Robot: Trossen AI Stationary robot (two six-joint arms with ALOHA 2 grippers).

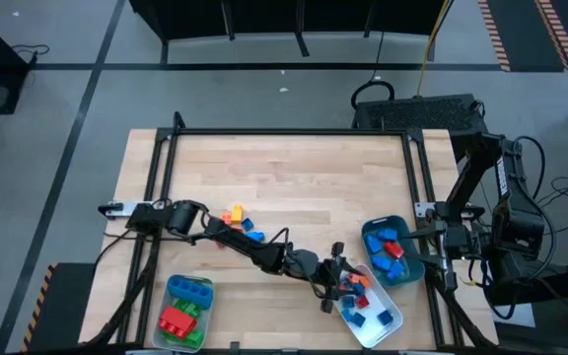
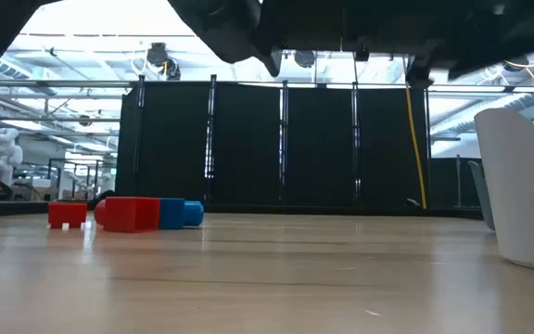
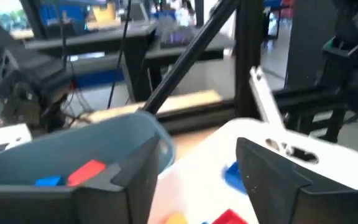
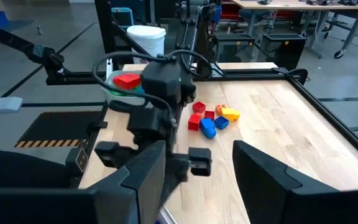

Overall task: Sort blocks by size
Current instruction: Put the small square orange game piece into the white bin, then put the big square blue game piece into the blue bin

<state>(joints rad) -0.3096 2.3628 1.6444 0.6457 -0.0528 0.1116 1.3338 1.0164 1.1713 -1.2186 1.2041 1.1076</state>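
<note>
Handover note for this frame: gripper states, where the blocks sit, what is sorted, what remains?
Left gripper: open, empty, reached across over the white tray.
Right gripper: open, empty, waiting at the table's right edge.
Sorted: big green, red and blue blocks in the pale tray front left; medium blue and red ones in the teal tray; small ones in the white tray.
Left: loose pile of blocks mid-table, orange, red and blue, still to be sorted.
</note>
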